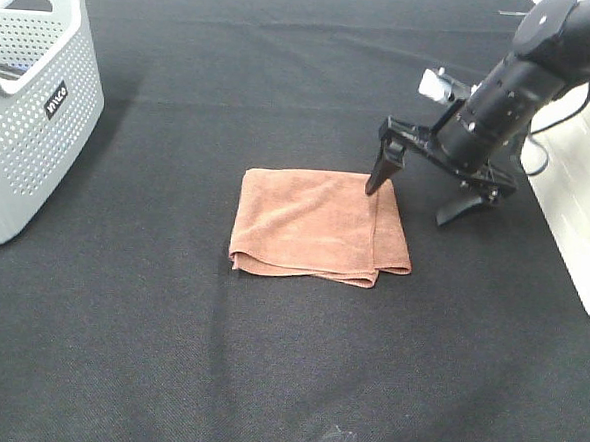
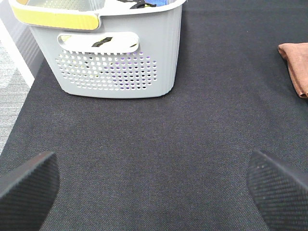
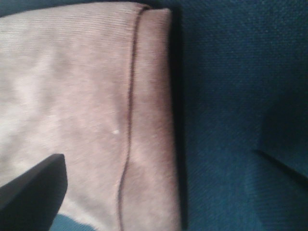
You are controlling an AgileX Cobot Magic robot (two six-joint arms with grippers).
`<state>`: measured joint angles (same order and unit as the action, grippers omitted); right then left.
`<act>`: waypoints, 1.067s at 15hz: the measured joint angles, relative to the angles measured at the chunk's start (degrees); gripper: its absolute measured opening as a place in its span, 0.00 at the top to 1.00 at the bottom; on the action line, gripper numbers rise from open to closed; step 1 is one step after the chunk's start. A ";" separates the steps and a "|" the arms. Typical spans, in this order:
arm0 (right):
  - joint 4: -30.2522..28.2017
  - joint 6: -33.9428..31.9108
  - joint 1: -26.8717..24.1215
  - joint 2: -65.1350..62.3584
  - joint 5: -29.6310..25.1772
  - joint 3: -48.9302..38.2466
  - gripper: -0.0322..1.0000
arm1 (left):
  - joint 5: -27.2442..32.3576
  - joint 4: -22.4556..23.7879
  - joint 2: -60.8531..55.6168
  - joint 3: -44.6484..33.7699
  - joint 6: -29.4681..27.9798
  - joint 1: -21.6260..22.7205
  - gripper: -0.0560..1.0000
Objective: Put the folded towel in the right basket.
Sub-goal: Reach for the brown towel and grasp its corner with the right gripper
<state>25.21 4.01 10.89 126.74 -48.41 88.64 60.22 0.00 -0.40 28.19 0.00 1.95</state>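
worktop [image 1: 266, 360]: black woven cloth cover | centre: rust-brown folded towel [image 1: 315, 227] lying flat, layered edges showing along its near side | far left: grey perforated basket [image 1: 31, 115] standing upright, well apart from the towel | right edge: white basket [image 1: 586, 219], partly out of view

The right arm [image 1: 546, 56] leans down from the far right corner of the worktop [image 1: 167, 353]. The right claw [image 1: 406, 206] is spread wide, tips low. The left claw [image 2: 154, 192] (near the front edge) is spread wide too.
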 joint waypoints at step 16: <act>9.28 -0.63 9.80 5.96 7.73 1.89 0.12 | 0.00 0.00 0.00 0.00 0.00 0.00 0.01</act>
<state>34.49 3.38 20.68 132.70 -40.68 90.53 60.22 0.00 -0.40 28.19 0.00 1.95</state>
